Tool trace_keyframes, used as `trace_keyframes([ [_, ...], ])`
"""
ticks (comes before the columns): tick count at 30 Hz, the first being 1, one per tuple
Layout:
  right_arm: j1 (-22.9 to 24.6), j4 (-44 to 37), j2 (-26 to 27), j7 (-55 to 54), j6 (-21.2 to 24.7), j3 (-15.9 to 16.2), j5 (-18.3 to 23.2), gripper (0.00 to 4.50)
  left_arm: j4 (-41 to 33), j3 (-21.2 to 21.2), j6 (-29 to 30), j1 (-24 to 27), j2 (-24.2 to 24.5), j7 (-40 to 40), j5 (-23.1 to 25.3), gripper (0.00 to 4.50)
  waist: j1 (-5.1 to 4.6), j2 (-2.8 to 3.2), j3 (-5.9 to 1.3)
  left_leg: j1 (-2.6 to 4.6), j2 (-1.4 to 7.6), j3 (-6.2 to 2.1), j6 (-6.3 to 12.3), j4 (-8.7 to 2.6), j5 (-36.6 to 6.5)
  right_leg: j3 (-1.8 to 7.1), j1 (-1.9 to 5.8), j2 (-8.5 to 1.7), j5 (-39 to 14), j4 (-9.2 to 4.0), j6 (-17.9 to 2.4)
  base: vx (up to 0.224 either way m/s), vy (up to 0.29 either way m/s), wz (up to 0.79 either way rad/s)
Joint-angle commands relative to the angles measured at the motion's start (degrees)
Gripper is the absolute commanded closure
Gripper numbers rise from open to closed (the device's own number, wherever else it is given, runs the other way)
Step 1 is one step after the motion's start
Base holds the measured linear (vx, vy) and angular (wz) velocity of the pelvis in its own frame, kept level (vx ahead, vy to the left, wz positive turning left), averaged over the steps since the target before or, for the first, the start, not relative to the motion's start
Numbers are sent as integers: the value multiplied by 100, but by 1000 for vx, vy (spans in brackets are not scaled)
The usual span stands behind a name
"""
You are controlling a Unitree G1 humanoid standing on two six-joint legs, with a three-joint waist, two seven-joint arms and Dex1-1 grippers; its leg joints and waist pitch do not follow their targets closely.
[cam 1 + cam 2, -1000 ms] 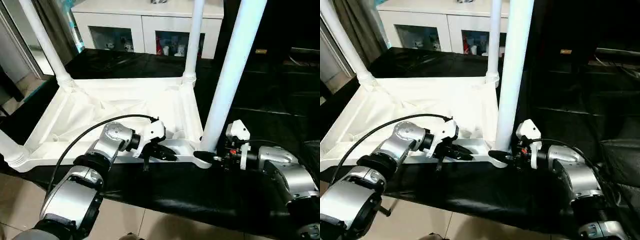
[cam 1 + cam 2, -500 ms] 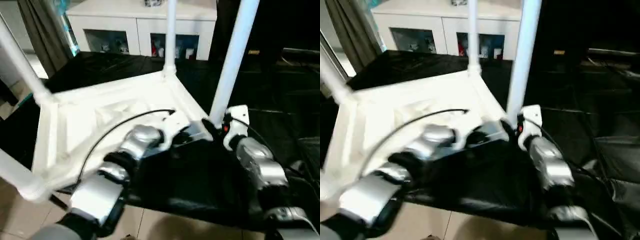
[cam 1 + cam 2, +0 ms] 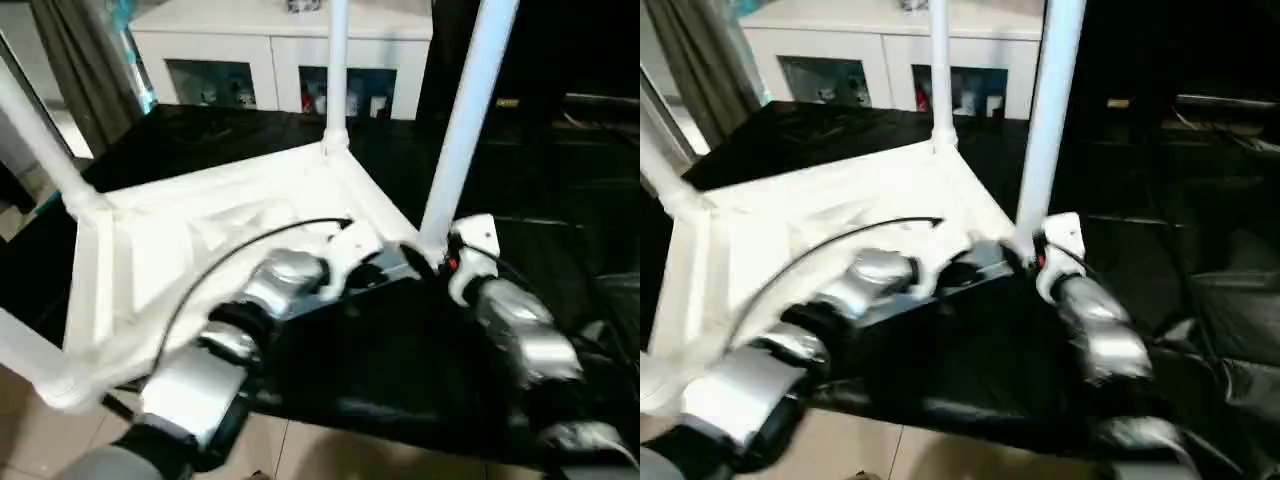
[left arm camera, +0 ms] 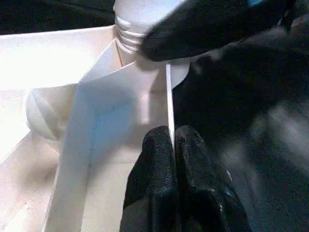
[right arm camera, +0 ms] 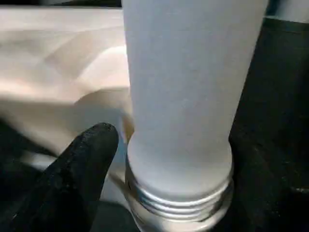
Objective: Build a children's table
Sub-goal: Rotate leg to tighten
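Four legs stand up from the upturned children's table [image 3: 200, 240] in the head views. It lies on the black surface [image 3: 400, 370], reaching from the far left corner toward the near edge. Both arms meet at its near right corner. The left gripper [image 3: 388, 268] is at the rim just inside that corner. The right gripper [image 3: 436, 258] is at the foot of the near right leg [image 3: 465, 120], which looks upright in its socket.

The left wrist view has the left gripper clenched, its tips right at the thin rim wall [image 4: 168, 96]. Whether it pinches that wall or only presses against it I cannot tell. The ribbed collar of the leg sits just beyond, at the corner.

The right wrist view shows the leg large and close, its ringed collar at the bottom of the view. The right gripper is just beside it. Whether it grasps the leg or has let go I cannot tell.

My judgement is that the step is seating this last leg. Done well, the left gripper steadies the rim so the top cannot slide on the slick sheet. The right one should work low on the leg, near the collar, pushing straight down the socket's line. Force applied higher up would tilt the leg or tip the light table.
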Motion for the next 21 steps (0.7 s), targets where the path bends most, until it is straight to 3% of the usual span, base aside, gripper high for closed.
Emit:
trace_keyframes([
  [1, 82, -360, -80, 876, 94, 384, 179, 73, -208, -148, -288, 103, 65, -630, -65, 450, 33, -150, -362, 4, 424, -226, 1009, -322, -518, 365, 350, -592, -1245, -470, -746, 0, 0, 0],
  [2, 150, -497, -234, 1189, 176, 383, 271, 73, -252, -171, -348, 154, 217, -878, -62, 450, 27, -190, -364, -9, 436, -226, 1054, -320, -503, 364, 347, -590, -1169, -453, -776, 0, 0, 0],
  [7, 298, -791, -692, 1922, 326, 393, 448, 73, -510, -154, -375, 328, 619, -1899, -270, 450, 46, -154, -361, 7, 460, -227, 974, -326, -570, 367, 317, -607, -1231, -446, -856, 0, 0, 0],
  [8, 313, -822, -769, 2042, 348, 403, 465, 73, -579, -155, -343, 367, 694, -2134, -322, 450, 48, -177, -368, 10, 472, -228, 956, -330, -557, 370, 316, -610, -1177, -435, -894, 0, 0, 0],
  [11, 331, -858, -909, 2320, 395, 477, 499, 73, -757, -170, -283, 476, 843, -2565, -398, 450, 96, -153, -390, 11, 487, -225, 974, -312, -414, 386, 306, -624, -886, -377, -1009, 0, 0, 0],
  [15, 333, -853, -918, 2417, 410, 529, 462, 100, -815, -165, -277, 506, 868, -2626, -427, 450, 132, -162, -387, 0, 485, -220, 961, -304, -382, 384, 293, -629, -809, -365, -1032, 0, 0, 0],
  [21, 385, -939, -832, 2477, 513, 637, 460, 148, -926, -116, -225, 550, 845, -2568, -455, 450, 139, -170, -379, 4, 474, -221, 865, -313, -439, 382, 295, -624, -1084, -397, -911, 0, 0, 0],
])
